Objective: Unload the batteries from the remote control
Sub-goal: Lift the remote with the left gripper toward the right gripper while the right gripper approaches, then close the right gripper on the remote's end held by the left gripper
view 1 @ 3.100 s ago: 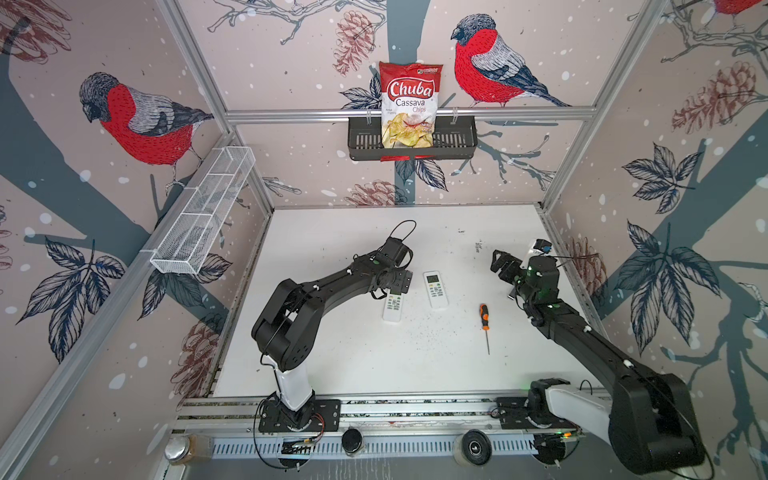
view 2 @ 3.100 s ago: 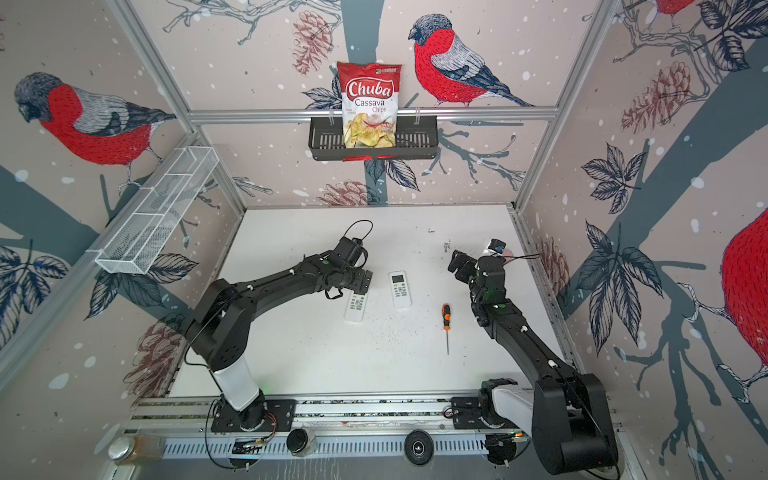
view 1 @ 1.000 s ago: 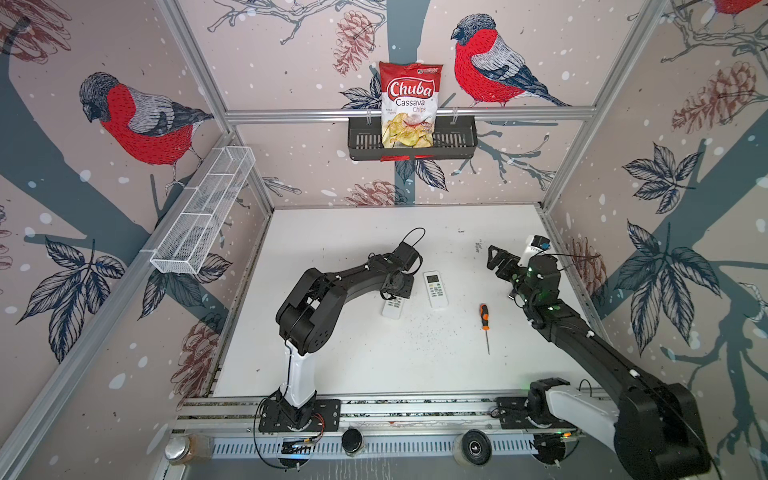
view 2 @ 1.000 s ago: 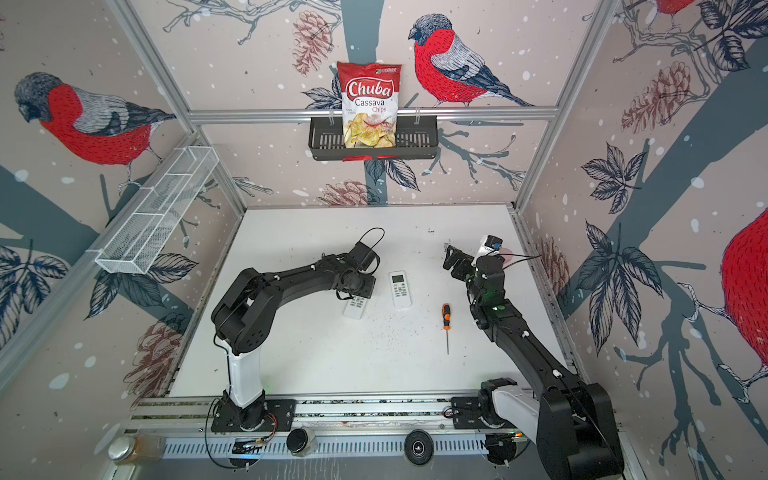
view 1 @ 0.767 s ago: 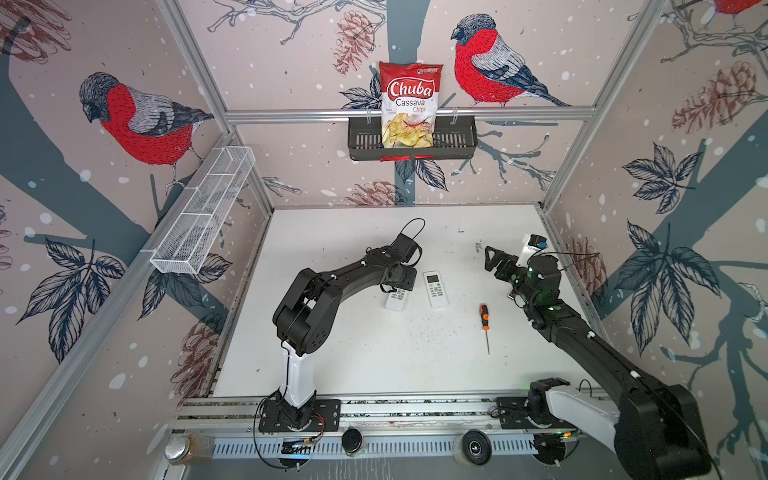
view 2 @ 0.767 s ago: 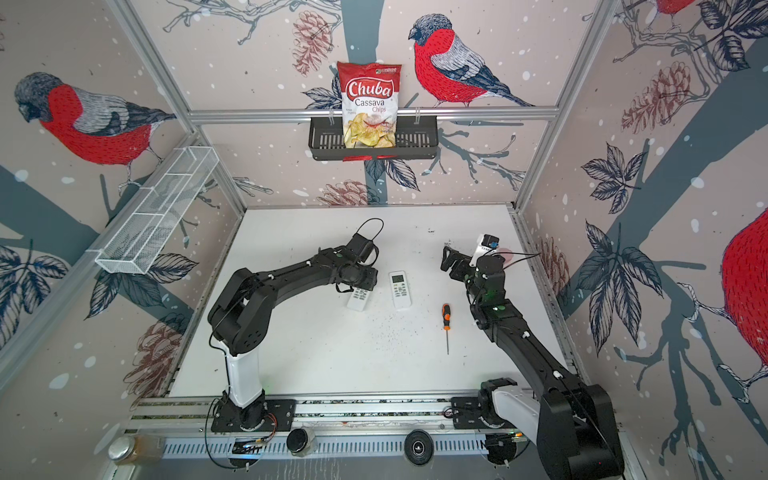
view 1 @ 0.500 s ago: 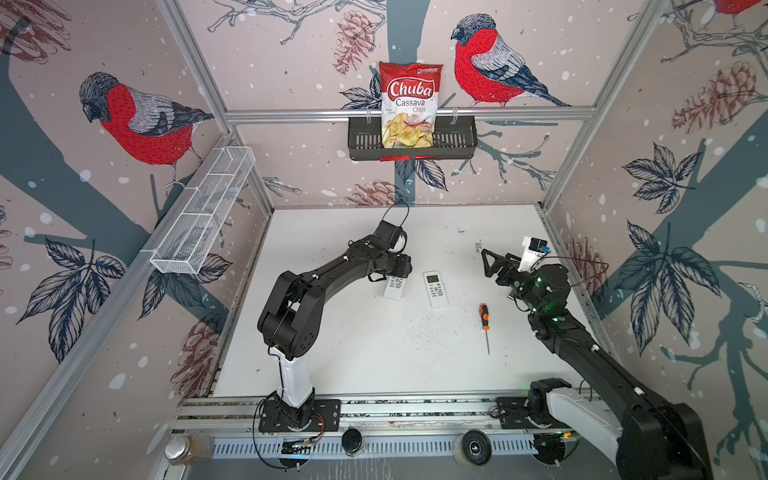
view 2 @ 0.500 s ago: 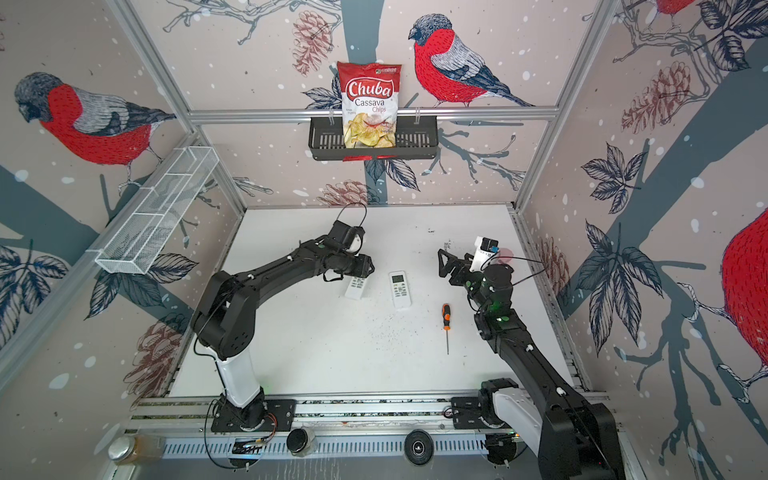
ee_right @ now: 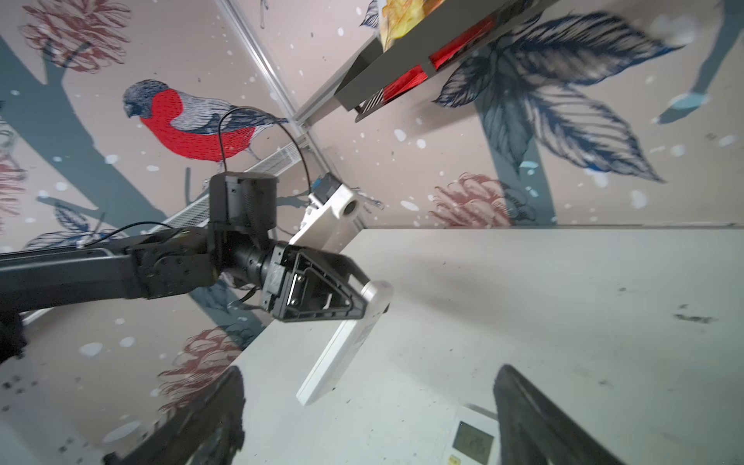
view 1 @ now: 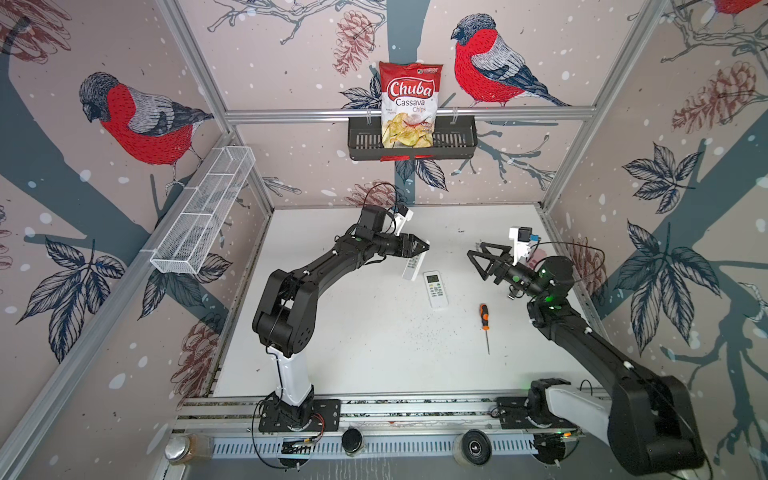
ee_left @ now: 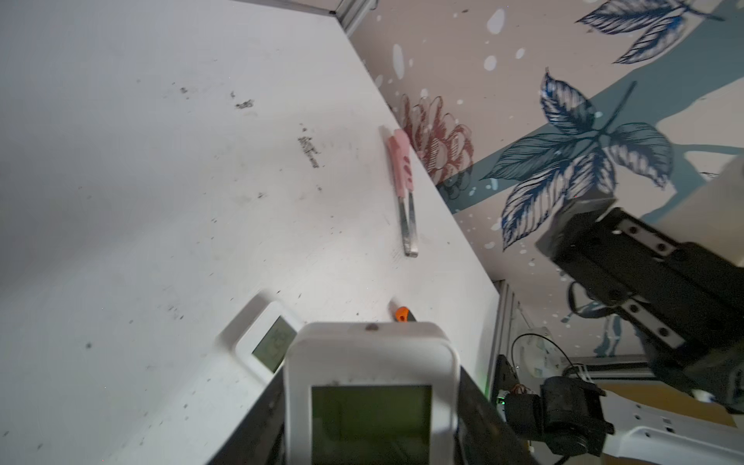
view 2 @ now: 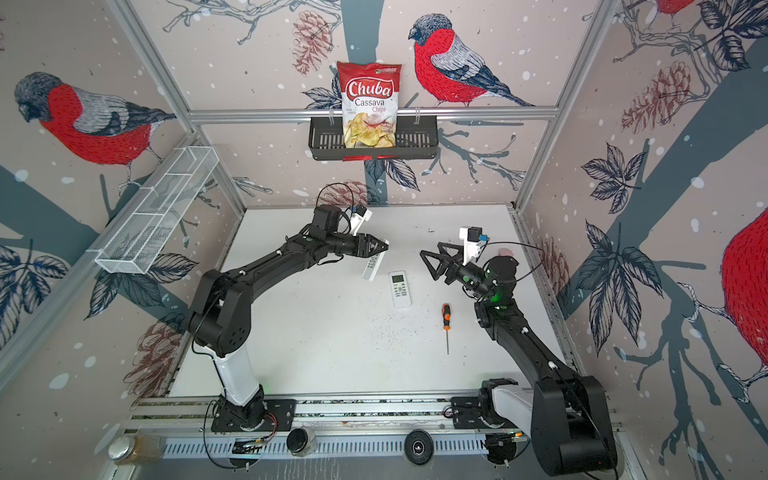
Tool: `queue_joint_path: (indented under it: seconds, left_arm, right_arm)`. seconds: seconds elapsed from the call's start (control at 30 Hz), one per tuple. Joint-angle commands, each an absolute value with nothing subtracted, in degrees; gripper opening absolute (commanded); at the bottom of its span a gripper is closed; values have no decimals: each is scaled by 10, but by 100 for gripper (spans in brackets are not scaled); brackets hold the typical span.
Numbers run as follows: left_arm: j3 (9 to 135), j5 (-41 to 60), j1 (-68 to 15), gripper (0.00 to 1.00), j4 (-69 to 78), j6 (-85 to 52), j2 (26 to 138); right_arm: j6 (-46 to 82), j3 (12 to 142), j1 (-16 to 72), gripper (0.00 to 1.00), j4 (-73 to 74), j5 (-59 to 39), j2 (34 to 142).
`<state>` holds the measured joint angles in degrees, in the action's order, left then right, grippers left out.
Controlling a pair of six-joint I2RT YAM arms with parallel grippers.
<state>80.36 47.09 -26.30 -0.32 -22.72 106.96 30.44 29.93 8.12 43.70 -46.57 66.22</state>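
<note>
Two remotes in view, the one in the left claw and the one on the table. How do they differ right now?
The held remote is clamped at its screen end by the left claw; the table remote lies free. The held remote hangs steeply tilted, while the table remote lies flat with screen and buttons up. Both are white, with a screen at one end.

Both top views look steeply down from high up front toward the back wall (view 1: 316,178), sharing the whole counter (view 1: 374,353). The left wrist camera, close behind the left end effector (view 1: 420,247), faces the right arm (ee_left: 571,414). The right wrist camera, close behind the right end effector (view 1: 476,266), faces the left arm, and both share the counter between.
</note>
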Motion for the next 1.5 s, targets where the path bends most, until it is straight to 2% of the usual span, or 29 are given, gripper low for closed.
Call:
queue_joint_path:
  seconds: [0.0,0.07,0.17,0.33,0.43,0.57,0.87,1.47]
  left_arm:
    - [818,555,-260,23,111,-267,1084]
    - [824,583,-257,23,163,-304,1098]
    - [811,643,-251,23,336,-419,1120]
    - [819,692,-235,24,693,-705,1194]
    - [850,700,-222,24,817,-814,1232]
    - [852,703,-212,20,766,-771,1223]
    - [863,714,-206,20,722,-738,1216]
    - [911,707,-202,19,654,-696,1244]
  right_arm:
    - [364,313,79,96,528,-546,688]
    - [361,320,79,96,520,-541,694]
    - [352,346,82,96,496,-544,715]
    - [355,392,92,94,490,-559,773]
    - [341,426,108,94,471,-549,798]
    - [302,482,134,94,413,-532,836]
    - [318,569,154,93,424,-569,936]
    - [342,635,189,94,447,-591,1009]
